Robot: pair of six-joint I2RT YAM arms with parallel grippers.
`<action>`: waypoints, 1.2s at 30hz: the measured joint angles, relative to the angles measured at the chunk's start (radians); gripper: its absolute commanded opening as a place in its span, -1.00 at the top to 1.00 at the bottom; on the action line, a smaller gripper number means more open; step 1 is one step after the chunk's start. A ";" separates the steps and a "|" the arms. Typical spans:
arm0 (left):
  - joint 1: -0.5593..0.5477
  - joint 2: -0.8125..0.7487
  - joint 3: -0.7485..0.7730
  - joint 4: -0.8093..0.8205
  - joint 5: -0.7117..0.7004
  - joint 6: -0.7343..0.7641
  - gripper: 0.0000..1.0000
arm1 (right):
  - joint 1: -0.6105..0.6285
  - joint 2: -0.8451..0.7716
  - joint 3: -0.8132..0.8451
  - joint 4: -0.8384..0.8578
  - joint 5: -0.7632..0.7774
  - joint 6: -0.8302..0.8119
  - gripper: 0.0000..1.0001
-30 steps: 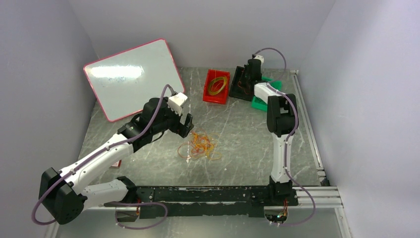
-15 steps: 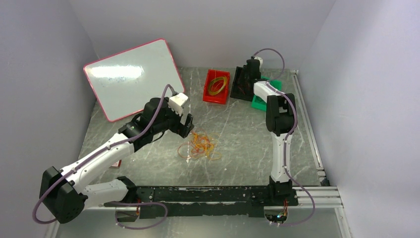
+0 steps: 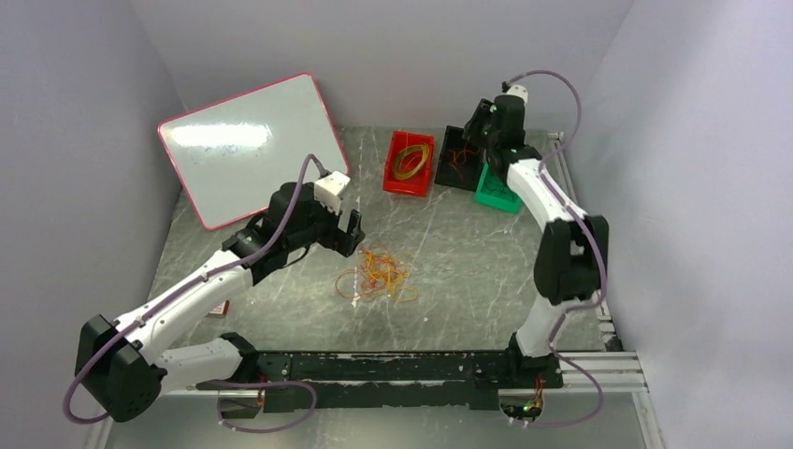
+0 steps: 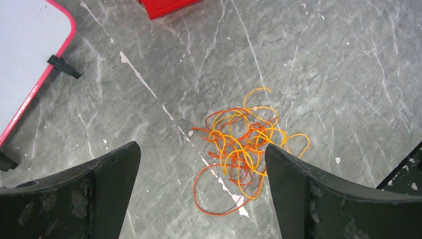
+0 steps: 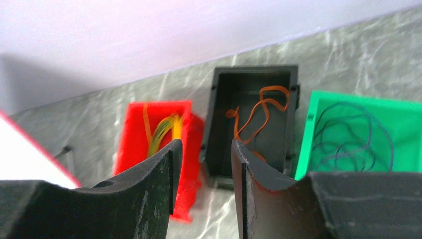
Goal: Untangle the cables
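Sorting stage, seen from above and from both wrists. The cables [image 3: 377,274] lay as a loose yellow and orange-red tangle on the table [image 3: 468,271], in front of the left arm and well apart from the bins. I judged them very light, limp and springy. Loops would drag their neighbours rather than hold shape, so a pinch on one free outer loop seemed better than a grab at the knotted centre. The large orange loop at the near edge of the left wrist view looked the cleanest hold.

The tangle pointed no single way. Its long axis ran roughly from that orange loop to the yellow loop at the far side.

The left gripper [image 4: 201,152] hung above the heap with jaws spread wide and empty. The right gripper [image 5: 204,149] stood partly parted, pinching nothing, over the black bin [image 5: 219,129] between the red bin [image 5: 132,149] and the green bin [image 5: 306,134].
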 measured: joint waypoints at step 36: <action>0.006 -0.158 -0.071 0.005 -0.042 -0.196 -0.95 | 0.484 -0.145 -0.555 -0.019 -0.525 -0.279 0.23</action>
